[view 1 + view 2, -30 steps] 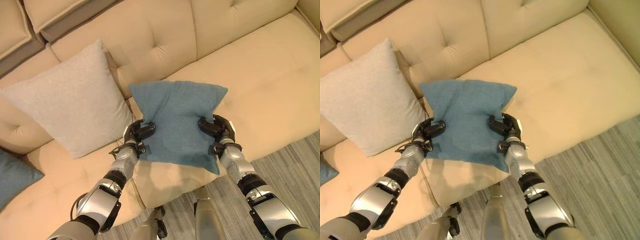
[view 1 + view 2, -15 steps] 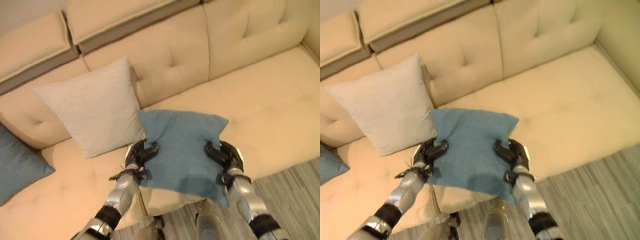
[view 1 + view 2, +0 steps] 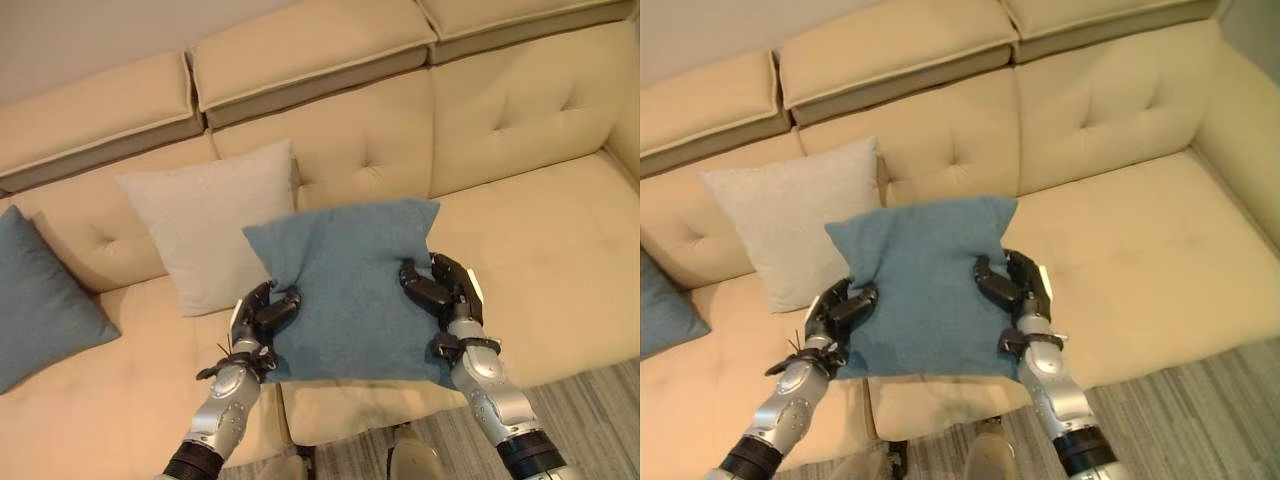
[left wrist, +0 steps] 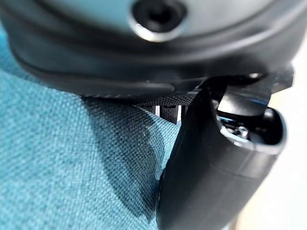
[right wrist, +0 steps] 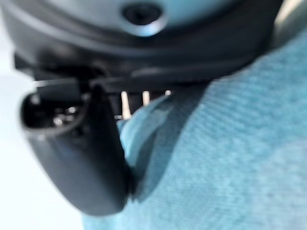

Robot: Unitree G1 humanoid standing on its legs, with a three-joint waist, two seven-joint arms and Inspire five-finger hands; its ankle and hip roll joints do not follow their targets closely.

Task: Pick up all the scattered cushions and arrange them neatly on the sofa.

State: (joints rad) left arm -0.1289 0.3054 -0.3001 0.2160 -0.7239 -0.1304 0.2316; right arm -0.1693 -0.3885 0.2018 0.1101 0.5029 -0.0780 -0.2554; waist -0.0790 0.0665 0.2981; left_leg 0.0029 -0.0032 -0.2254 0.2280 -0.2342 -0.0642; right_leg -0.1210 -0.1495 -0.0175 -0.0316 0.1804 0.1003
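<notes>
Blue cushion (image 3: 350, 285): pinched at both side edges, left hand (image 3: 262, 314) and right hand (image 3: 440, 293) both curled shut on it. You have raised it from flat to upright above sofa (image 3: 540, 240) seat, beside grey cushion (image 3: 205, 235). Placement against backrest still pending. Second blue cushion (image 3: 45, 300) already leaning at far left.

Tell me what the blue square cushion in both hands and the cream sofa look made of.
Blue square cushion: coarse woven fabric, matte; weave shows by the left hand and right hand. Cream sofa: smooth tufted upholstery with slight sheen, possibly leather or faux leather.
</notes>
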